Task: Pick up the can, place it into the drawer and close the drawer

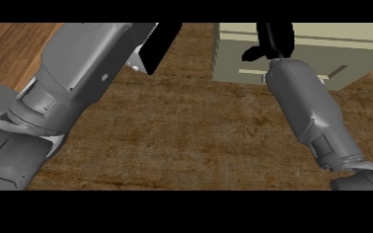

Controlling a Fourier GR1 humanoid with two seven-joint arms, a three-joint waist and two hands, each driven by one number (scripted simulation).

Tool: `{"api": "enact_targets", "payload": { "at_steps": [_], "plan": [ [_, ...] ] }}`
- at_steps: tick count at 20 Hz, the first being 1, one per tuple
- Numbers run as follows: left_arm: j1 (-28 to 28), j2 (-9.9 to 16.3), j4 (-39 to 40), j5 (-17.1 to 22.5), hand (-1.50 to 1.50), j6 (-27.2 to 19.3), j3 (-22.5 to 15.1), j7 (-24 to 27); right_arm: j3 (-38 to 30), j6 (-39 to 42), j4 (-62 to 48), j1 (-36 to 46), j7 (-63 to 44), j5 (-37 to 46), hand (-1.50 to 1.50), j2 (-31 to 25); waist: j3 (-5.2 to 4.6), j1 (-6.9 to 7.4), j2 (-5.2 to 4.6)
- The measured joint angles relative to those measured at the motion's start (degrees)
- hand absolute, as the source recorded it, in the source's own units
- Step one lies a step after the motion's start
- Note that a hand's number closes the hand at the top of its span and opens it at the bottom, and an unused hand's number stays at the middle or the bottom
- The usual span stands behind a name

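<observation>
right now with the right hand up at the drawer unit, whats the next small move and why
Probably push the right hand a little further against the beige drawer unit to shut it. The hand already sits over the unit's front, no can shows on the brown counter, and the left hand is raised at the upper left.

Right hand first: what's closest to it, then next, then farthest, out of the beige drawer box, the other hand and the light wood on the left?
1. Beige drawer box: top right; the right hand overlaps it in the head view.
2. Left hand: top middle, further left.
3. Light wood: far left edge.
</observation>
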State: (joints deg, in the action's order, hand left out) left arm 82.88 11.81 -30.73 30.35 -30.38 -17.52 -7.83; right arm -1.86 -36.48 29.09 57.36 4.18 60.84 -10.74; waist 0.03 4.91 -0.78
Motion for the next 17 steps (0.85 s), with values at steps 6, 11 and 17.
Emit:
{"api": "enact_targets", "payload": {
  "at_steps": [6,11,17],
  "plan": [
    [-3.4,2.6,-5.0,-0.3,-1.50,0.8,-0.3,-1.8,-1.4,-0.6,-6.4,4.8,0.6,0.3,-1.50,-0.5,0.18,0.89,-0.34],
    [-6.6,4.1,-9.0,-0.5,-1.50,1.5,-0.7,-2.6,-2.7,0.2,-9.5,7.5,2.4,-0.5,-1.50,-0.4,0.43,0.94,-0.78],
    [-9.6,5.8,-13.6,-0.5,-1.50,1.8,-1.0,-4.3,-5.9,1.0,-10.5,8.1,8.7,-4.0,-1.50,-0.2,0.58,0.83,-1.02]
  ]
}}
